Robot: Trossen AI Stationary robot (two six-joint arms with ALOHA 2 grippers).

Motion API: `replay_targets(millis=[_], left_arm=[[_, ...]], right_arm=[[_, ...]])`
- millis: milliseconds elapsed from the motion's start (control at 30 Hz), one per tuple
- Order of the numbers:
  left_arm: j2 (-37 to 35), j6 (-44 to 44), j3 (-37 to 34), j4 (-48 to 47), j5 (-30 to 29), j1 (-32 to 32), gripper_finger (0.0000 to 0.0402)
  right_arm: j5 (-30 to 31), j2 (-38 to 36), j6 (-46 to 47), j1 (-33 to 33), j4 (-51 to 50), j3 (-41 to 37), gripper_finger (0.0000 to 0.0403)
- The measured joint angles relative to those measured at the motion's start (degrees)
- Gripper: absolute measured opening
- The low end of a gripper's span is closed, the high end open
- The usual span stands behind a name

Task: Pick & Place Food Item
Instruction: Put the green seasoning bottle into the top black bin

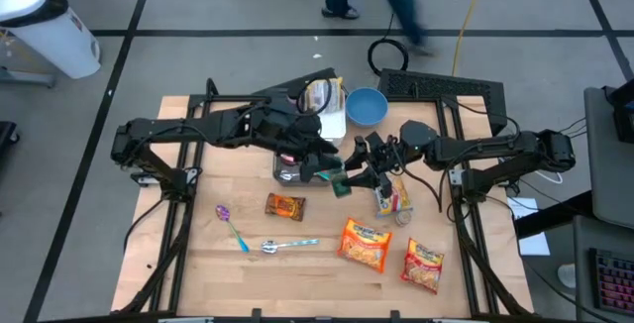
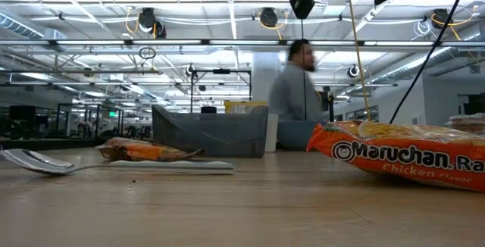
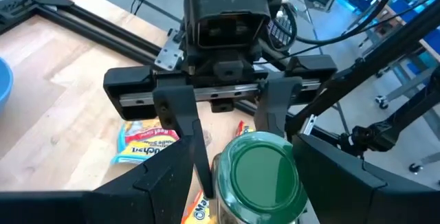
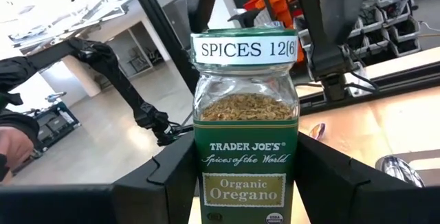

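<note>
Both hands meet in the air above the middle of the bench point(image 1: 248, 273), and the oregano jar point(image 4: 245, 131) sits between them. The right hand point(image 1: 349, 177) has its two fingers closed on the jar's glass sides; from its wrist the label reads upright, green lid up, so the jar's long axis runs across that hand's fingers. The left hand point(image 1: 319, 164) faces it from the other side, and from its wrist I look straight down onto the round green lid point(image 3: 265, 176), so the jar's long axis points at that camera. The left fingers point(image 3: 175, 183) stand on either side of the lid end; whether they actually press on it I cannot tell. Just beside the right hand a small packet point(image 1: 392, 199) lies on the wood. Nearer the front edge lie two orange ramen packs point(image 1: 366, 243), a dark snack bag point(image 1: 284, 206) and two spoons point(image 1: 234, 227). At the back of the bench stand a blue bowl point(image 1: 367, 106) and a white container point(image 1: 325, 110). Behind the bench a person point(image 2: 297, 88) is walking past.
</note>
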Motion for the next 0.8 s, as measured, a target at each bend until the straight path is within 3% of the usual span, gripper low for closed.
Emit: replay_targets(millis=[467, 800], left_arm=[[0.0, 0.0, 0.0, 2.4, 2.5, -0.1, 0.0253], [0.1, 1.8, 0.0, -3.8, 0.1, -0.2, 0.0253]], right_arm=[[0.0, 0.0, 0.4, -1.3, 0.2, 0.0, 0.0193], [0.6, 0.0, 0.6, -1.5, 0.8, 0.0, 0.0193]])
